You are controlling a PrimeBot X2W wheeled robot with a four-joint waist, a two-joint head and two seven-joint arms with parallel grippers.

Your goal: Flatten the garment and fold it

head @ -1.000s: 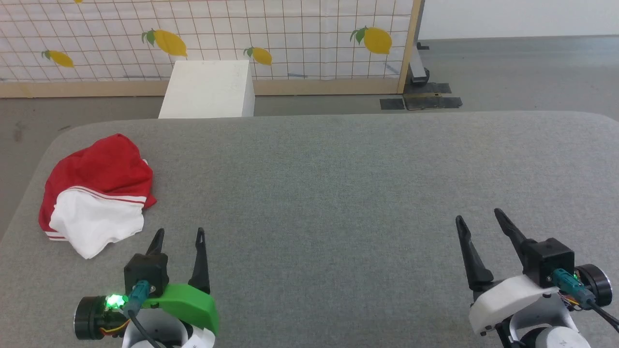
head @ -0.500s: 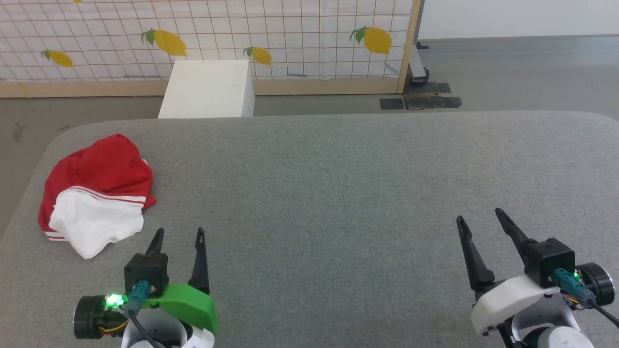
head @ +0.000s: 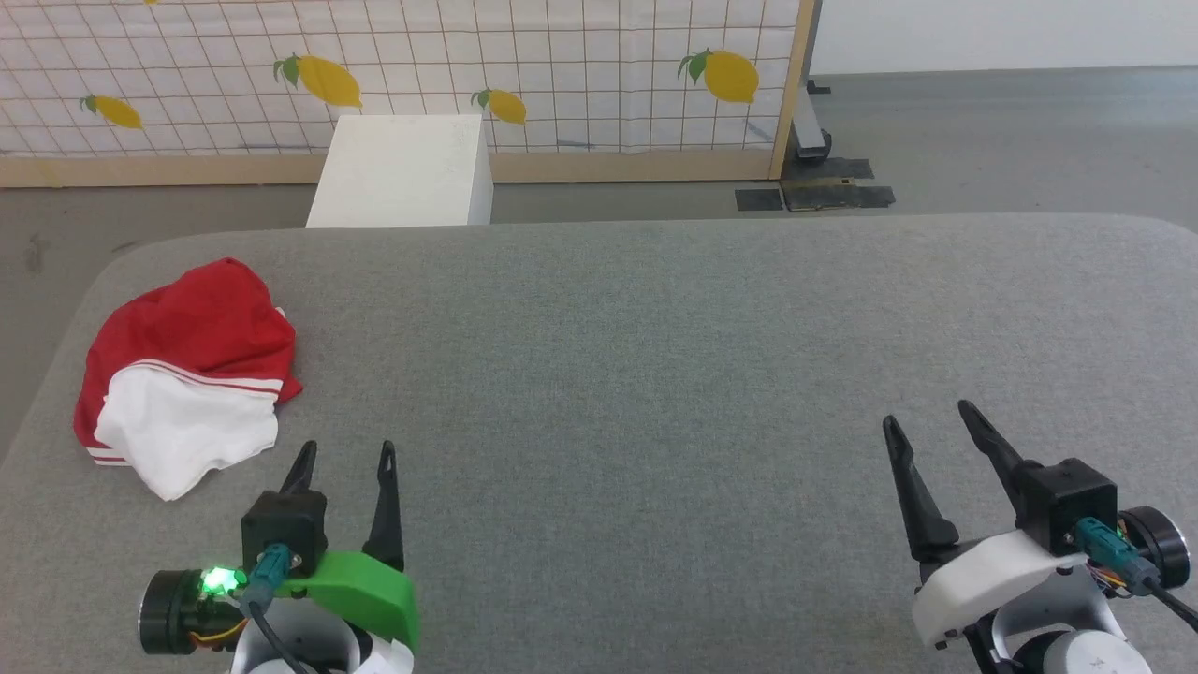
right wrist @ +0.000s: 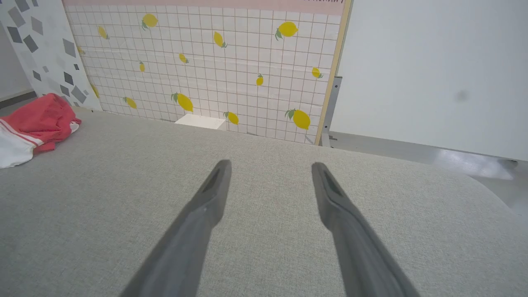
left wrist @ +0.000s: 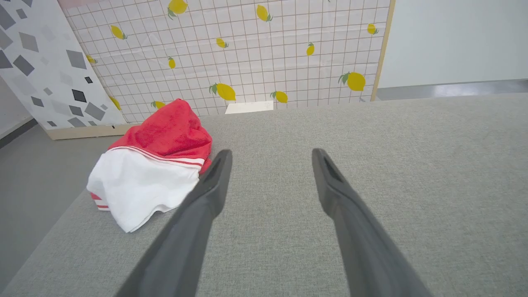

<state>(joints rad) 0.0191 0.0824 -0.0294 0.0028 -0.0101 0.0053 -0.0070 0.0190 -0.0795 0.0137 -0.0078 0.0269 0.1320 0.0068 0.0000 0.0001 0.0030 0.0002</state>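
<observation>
Red-and-white garment (head: 187, 365) sits crumpled in a heap near the left edge of the grey fabric table (head: 655, 374), around 9 o'clock in the head view. Red body is bunched on top toward 12. A white sleeve with a red-striped edge spills out toward 6. No print readable in this heap.

Left gripper (head: 347, 449) hangs over the table at roughly 7 o'clock in the head view, its claw spread wide with nothing between the fingers. The garment is near it at about 11 o'clock, not touching. In the left wrist view the garment (left wrist: 152, 173) lies at 10 o'clock, and the left finger partly overlaps its lower right edge in the picture; cannot tell any contact from that view.

Right gripper (head: 926, 416) is at about 5 o'clock in the head view, claw also spread, empty, over bare table. It is well apart from the garment. In the right wrist view the garment (right wrist: 33, 123) shows at the 9 o'clock edge.

Left wrist has a green cover (head: 360, 585) with a green light (head: 217, 580) on beside it. Right wrist has a white cover (head: 983, 571).

Behind the table at 12: white box (head: 402, 173) on the grey floor (head: 983, 140), against a lemon-print grid panel (head: 562, 75). A grey-flecked panel (left wrist: 37, 62) stands at 10 o'clock in the left wrist view.
</observation>
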